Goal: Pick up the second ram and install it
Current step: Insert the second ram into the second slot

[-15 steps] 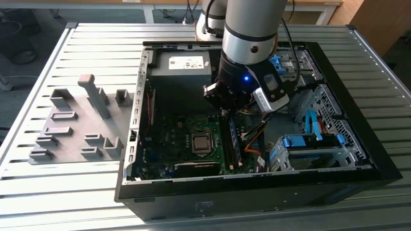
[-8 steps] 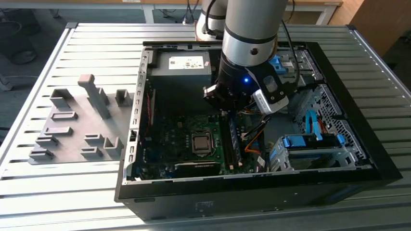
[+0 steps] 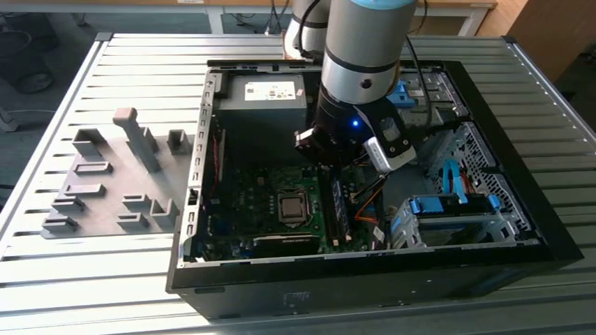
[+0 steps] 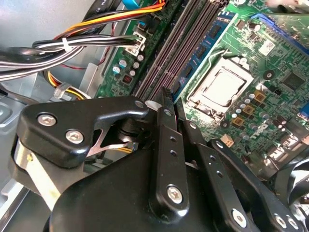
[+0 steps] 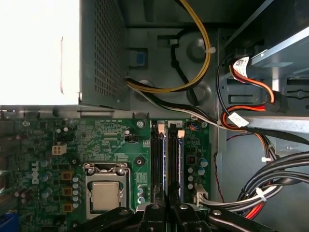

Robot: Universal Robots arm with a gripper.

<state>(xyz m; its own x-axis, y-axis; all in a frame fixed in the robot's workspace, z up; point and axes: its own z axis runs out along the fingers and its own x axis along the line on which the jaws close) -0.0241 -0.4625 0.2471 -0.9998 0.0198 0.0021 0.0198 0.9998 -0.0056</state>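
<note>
**Claw down at the memory slots**

The claw point(image 4: 166, 104) sits with fingers drawn narrow, tips at the slots. The second ram point(image 5: 172, 162) stands in its slot at twelve o'clock from the claw, long axis running straight away. I leave the board's print unread.

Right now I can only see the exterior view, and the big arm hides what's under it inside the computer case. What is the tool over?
Observer: In the first wrist view the tool hangs over two long dark memory slots on the green board.
Operator: Is anything behind those slots?
Observer: Yes, a yellow cable loops across the grey case wall beyond them.
Operator: Is a memory stick down there?
Observer: In the second wrist view a blue-green ram strip with dark chips runs along the slots. The tool's tip sits near its end.
</note>
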